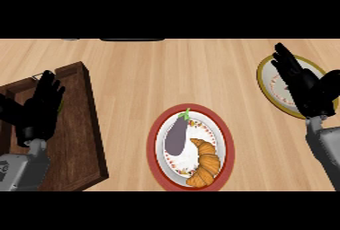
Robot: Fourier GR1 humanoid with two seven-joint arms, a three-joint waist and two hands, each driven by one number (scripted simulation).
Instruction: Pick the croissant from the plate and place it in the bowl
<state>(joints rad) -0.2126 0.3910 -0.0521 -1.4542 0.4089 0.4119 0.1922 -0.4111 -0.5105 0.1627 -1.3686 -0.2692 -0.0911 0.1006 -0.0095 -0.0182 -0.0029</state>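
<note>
Centrally placed on light wooden tabletop [166, 72]: round white plate with wide red rim and patterned inner border [194, 148], nearer the lower edge of the view.

On plate, right half toward the near rim: golden-brown curved croissant [205, 163], lying flat, untouched by either hand. Just beside it on the left half: dark purple eggplant with green stem [176, 135], stem pointing away from the robot, body close to the far tip of croissant; contact between the two not discernible.

At upper right of tabletop: white bowl with yellow-olive rim and red-dotted inner band [270, 81], largely hidden behind right hand.

Right hand [306, 87], black, on grey forearm entering from the lower right: fingers straight and spread, pointing away from the robot, holding nothing, positioned over bowl and well apart from plate.

At left: dark brown rectangular wooden tray with raised edge [83, 134], set at an angle on tabletop.

Left hand [38, 114], black, on grey forearm from the lower left: fingers straight and relaxed, pointing up, holding nothing, resting over tray near the left edge of the view.
</note>
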